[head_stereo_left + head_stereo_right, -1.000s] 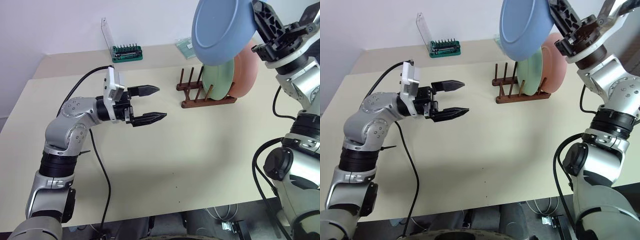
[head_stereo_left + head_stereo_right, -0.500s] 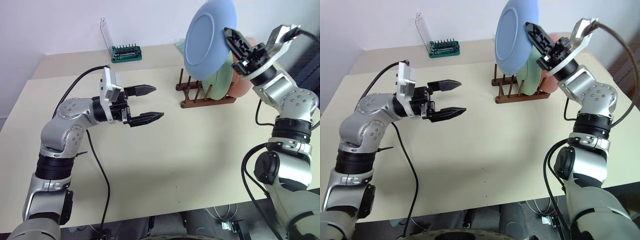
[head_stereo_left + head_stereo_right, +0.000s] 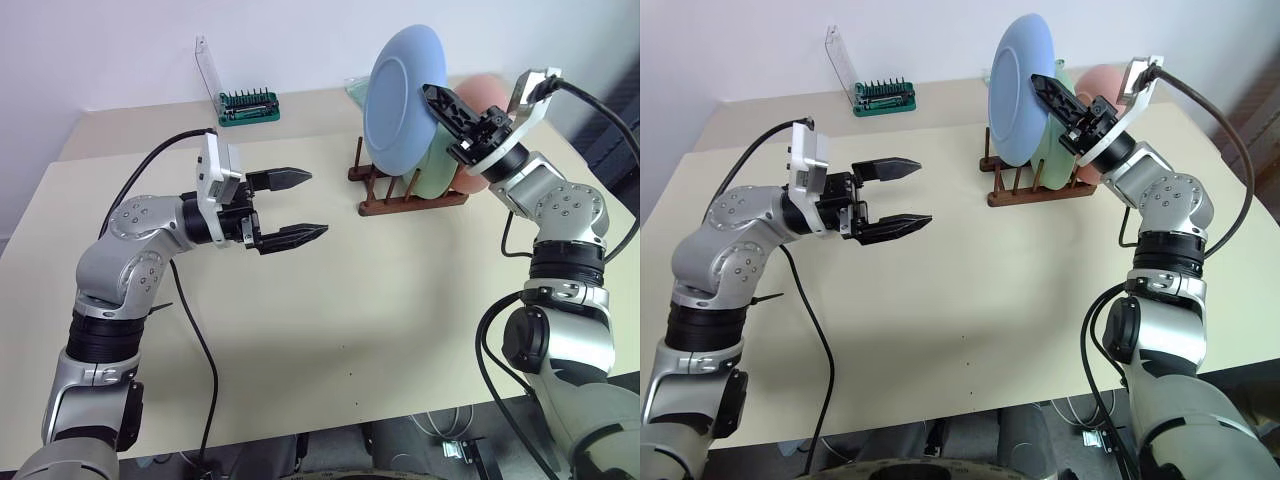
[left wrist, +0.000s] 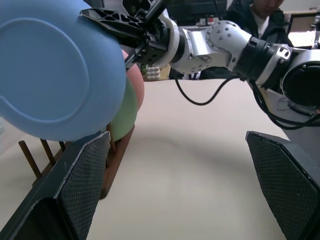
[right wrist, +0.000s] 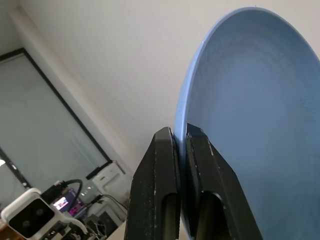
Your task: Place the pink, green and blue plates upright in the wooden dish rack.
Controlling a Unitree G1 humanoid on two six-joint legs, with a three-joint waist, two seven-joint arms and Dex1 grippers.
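Note:
The light blue plate [image 3: 403, 100] hangs nearly upright just above the near slots of the dark wooden dish rack [image 3: 385, 192]. My right gripper [image 3: 434, 97] is shut on its rim; the wrist view shows both fingers [image 5: 162, 165] pinching the plate's edge [image 5: 240, 125]. Behind it the mint green plate [image 3: 437, 176] and the pink plate [image 3: 480, 92] stand upright in the rack. My left gripper [image 3: 303, 206] hovers open over the table to the left of the rack, holding nothing. It looks toward the rack [image 4: 117, 150] and the blue plate [image 4: 55, 75].
A green bit holder with a clear lid [image 3: 250, 103] stands at the far edge of the table. A small clear greenish tray [image 3: 355, 88] lies behind the rack. A black cable [image 3: 195, 320] trails across the table under my left arm. A person [image 4: 260, 12] sits beyond the table.
My right gripper has come down and to the left with the blue plate, from high above the rack to just over its near slots, and the plate now stands more upright. The left arm has kept still.

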